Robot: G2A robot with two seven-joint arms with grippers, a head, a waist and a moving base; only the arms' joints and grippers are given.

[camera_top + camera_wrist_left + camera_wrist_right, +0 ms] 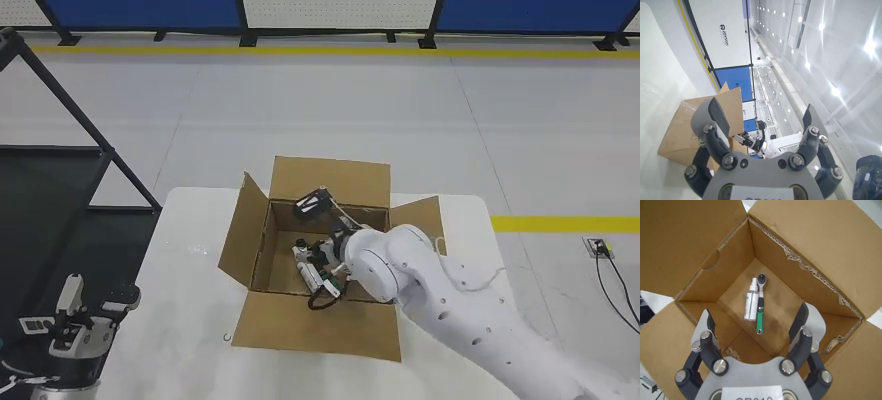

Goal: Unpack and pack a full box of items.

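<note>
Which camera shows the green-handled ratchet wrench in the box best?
Right wrist view: it looks straight down into the open brown cardboard box, showing the whole green-handled metal ratchet wrench. Top view shows it small, close against the arm. Left wrist view faces the box's outside.

A white table (190,300) with rounded corners carries a single open cardboard box (315,342), which stands toward the far edge with its four flaps spread outward. The near flap reaches out over the tabletop on the robot's side. Just beside that flap's corner, a tiny dark, curved object (228,336), too small to identify, lies on the bare surface.
</note>
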